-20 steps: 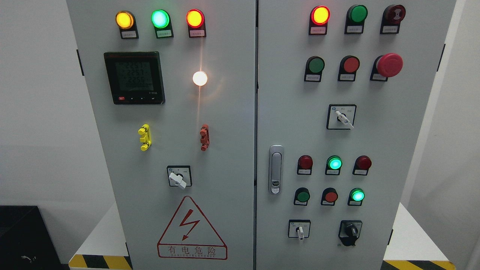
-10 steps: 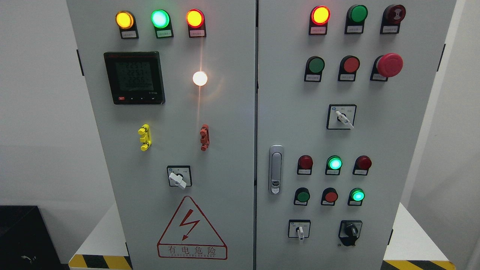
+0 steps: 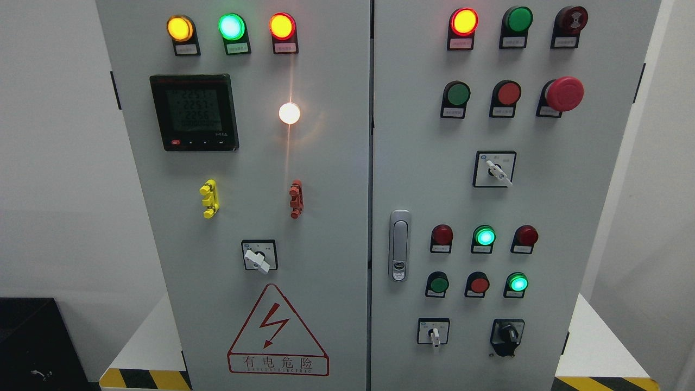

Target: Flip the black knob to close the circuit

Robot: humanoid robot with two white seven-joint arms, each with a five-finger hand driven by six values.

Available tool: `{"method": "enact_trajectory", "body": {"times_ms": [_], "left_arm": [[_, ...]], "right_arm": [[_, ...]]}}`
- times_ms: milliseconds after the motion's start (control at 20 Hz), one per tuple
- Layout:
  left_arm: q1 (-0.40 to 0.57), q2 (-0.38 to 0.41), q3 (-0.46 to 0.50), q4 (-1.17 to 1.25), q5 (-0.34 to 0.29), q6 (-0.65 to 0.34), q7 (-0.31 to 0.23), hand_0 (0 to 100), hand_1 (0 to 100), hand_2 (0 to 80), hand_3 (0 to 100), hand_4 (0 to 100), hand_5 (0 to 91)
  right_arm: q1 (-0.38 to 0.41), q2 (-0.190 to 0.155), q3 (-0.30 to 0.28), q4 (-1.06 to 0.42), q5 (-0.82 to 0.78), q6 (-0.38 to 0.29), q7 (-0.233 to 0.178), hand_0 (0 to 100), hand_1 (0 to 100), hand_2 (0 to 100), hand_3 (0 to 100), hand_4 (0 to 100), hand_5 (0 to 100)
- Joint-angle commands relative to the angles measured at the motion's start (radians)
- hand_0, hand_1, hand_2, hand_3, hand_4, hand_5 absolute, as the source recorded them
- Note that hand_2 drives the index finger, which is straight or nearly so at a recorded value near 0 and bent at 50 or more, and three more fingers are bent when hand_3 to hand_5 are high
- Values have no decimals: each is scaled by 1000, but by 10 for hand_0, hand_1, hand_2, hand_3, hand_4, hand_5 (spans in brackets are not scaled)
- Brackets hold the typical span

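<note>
A grey cabinet (image 3: 336,163) with two doors fills the head view. The black knob (image 3: 507,334) sits on the right door at about 5 o'clock from the picture's centre, in the bottom row, on a black plate. Just at 9 o'clock of it is a small white switch (image 3: 434,333) on a square plate. Neither robot hand shows, so the state of their fingers cannot be told; nothing touches the knob.

At 12 o'clock of the knob are two rows of three buttons and lamps, among them a lit green lamp (image 3: 518,283) straight above the knob and another lit green lamp (image 3: 484,237) in the row higher up. Farther up stands a white-handled selector (image 3: 495,169), and at 1 o'clock of that a red mushroom button (image 3: 564,93). A silver door handle (image 3: 399,245) lies at the right door's left edge.

On the left door a dark meter (image 3: 194,112) sits at 10 o'clock from the centre, with a bright white lamp (image 3: 289,113) at its 3 o'clock. A red warning triangle (image 3: 277,331) is at the door's 6 o'clock.
</note>
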Motion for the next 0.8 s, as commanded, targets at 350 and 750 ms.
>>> {"method": "enact_trajectory", "body": {"times_ms": [350, 750], "left_arm": [[21, 0, 0, -23, 0, 0, 0, 120, 556, 0, 0, 0, 0], [21, 0, 0, -23, 0, 0, 0, 120, 556, 0, 0, 0, 0]], "right_arm": [[-93, -25, -3, -2, 16, 18, 41, 0, 10, 822, 1000, 886, 919], [-119, -45, -39, -5, 22, 32, 75, 0, 13, 822, 1000, 885, 917]]}}
